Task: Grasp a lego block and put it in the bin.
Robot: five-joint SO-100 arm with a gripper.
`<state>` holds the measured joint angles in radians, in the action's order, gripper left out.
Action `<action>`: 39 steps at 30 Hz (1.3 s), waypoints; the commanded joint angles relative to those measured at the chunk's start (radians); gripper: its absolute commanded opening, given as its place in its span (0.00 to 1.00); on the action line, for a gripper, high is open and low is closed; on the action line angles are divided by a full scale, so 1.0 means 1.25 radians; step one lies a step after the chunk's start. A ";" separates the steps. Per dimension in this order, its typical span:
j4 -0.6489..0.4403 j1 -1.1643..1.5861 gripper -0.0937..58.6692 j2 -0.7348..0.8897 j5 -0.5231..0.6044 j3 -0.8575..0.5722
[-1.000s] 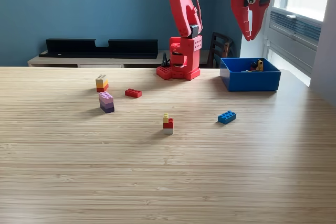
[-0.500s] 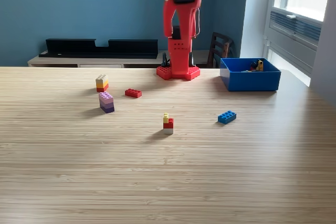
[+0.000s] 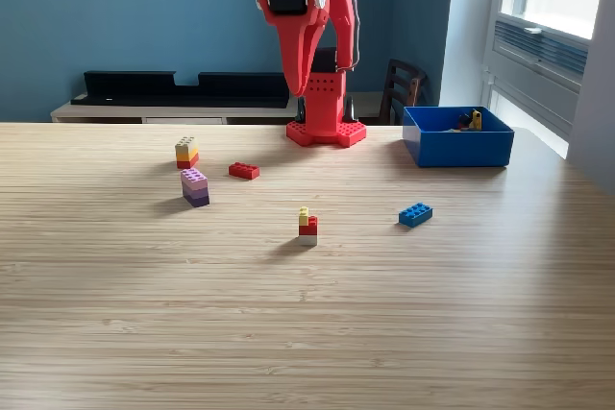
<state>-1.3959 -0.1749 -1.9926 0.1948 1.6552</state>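
Note:
Several lego blocks lie on the wooden table: a yellow-orange stack (image 3: 186,152), a flat red brick (image 3: 244,171), a pink-purple stack (image 3: 195,186), a yellow-red-white stack (image 3: 307,227) and a blue brick (image 3: 415,214). The blue bin (image 3: 457,148) stands at the back right with a few small pieces inside. My red gripper (image 3: 300,86) hangs high above the table's back edge, pointing down, left of the arm's column. Its jaws look shut with nothing between them. It is well clear of every block and far left of the bin.
The arm's red base (image 3: 327,132) is fixed at the table's far edge. Behind it are a low cabinet with a black unit (image 3: 183,85) and a dark chair (image 3: 404,84). A window wall (image 3: 557,45) borders the exterior view's right.
The arm has swung from above the bin at the right, across its base, to the left. The gripper now hangs left of the column. No block has moved.

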 commanded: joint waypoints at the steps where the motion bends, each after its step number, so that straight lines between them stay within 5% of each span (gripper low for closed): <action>1: 0.022 -0.002 0.00 -0.025 0.009 -0.001; 20: 0.081 -0.027 0.00 -0.025 0.007 0.028; 39: 0.160 -0.393 0.00 -0.025 0.056 0.121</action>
<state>-1.2149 -0.5921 -1.9926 0.2516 1.8024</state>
